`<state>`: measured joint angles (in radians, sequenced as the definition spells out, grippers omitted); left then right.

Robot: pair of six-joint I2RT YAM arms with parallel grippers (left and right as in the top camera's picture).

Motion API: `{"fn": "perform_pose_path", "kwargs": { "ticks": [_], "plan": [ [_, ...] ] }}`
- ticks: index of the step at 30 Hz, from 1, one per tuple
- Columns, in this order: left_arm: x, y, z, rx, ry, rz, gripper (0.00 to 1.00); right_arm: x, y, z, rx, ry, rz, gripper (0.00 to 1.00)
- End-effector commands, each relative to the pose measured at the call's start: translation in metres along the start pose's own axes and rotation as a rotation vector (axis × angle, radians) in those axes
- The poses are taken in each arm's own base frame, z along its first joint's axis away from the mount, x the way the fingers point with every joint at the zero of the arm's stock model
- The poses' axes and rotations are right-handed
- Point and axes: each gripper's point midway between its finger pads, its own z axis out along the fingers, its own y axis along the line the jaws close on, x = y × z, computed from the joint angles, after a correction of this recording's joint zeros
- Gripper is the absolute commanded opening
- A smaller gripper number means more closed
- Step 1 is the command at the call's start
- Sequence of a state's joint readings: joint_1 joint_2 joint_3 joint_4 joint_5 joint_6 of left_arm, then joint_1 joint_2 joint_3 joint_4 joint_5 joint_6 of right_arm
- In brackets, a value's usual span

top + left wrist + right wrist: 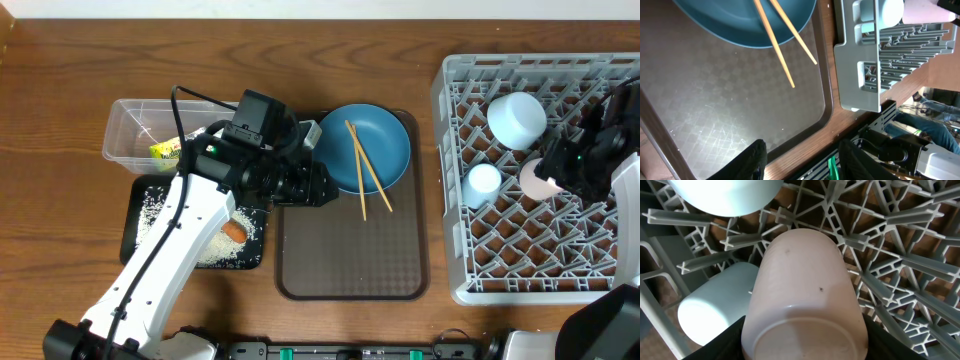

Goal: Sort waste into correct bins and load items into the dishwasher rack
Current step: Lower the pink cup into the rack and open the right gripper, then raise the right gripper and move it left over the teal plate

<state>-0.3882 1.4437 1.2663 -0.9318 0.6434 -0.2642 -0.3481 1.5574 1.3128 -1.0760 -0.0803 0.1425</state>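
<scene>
pink cup (805, 280) in right gripper (805, 341), over rack (900, 255)

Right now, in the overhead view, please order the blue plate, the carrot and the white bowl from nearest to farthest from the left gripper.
1. blue plate: just beside the left gripper, on the brown tray.
2. carrot: on the other side, in the black tray.
3. white bowl: far across, in the grey rack.

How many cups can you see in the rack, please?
2. The light blue cup lies near the rack's left side; the pale pink cup is just right of it, partly under the right arm, which may hide more.
</scene>
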Motion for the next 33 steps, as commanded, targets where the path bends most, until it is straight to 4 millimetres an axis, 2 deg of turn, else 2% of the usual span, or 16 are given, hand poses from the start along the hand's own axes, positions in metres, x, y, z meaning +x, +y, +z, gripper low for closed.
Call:
{"fn": "perform_pose_path", "kwargs": {
  "ticks": [1, 4, 7, 9, 11, 20, 24, 28, 31, 33],
  "plan": [
    [0.003, 0.004, 0.003, -0.015, 0.009, 0.005, 0.50, 0.001, 0.001, 0.000, 0.007, -0.002, 0.007, 0.19],
    [0.003, 0.004, 0.003, -0.015, 0.009, 0.005, 0.50, 0.001, 0.001, 0.000, 0.007, -0.002, 0.011, 0.48],
    [0.003, 0.004, 0.003, -0.015, 0.009, 0.005, 0.50, 0.002, 0.001, 0.000, 0.007, -0.001, 0.014, 0.70],
    [0.003, 0.004, 0.003, -0.015, 0.009, 0.005, 0.50, 0.002, 0.001, 0.000, 0.006, -0.001, 0.014, 0.80],
    [0.003, 0.004, 0.003, -0.015, 0.009, 0.005, 0.50, 0.002, 0.001, 0.000, 0.006, -0.001, 0.014, 0.84],
    [0.003, 0.004, 0.003, -0.015, 0.009, 0.005, 0.50, 0.002, 0.004, 0.000, -0.010, 0.001, 0.014, 0.87],
    [0.000, 0.011, 0.003, -0.060, -0.006, 0.005, 0.50, 0.002, 0.007, 0.000, -0.031, 0.003, 0.013, 0.87],
    [-0.001, 0.015, 0.002, -0.079, -0.013, 0.005, 0.51, 0.003, 0.021, -0.001, -0.108, 0.008, 0.001, 0.87],
    [-0.001, 0.015, 0.002, -0.079, -0.013, 0.005, 0.60, 0.006, 0.031, -0.002, -0.161, 0.023, -0.009, 0.83],
    [-0.001, 0.015, 0.002, -0.079, -0.013, 0.005, 0.73, 0.007, 0.042, -0.003, -0.202, 0.024, -0.050, 0.82]
  ]
}}
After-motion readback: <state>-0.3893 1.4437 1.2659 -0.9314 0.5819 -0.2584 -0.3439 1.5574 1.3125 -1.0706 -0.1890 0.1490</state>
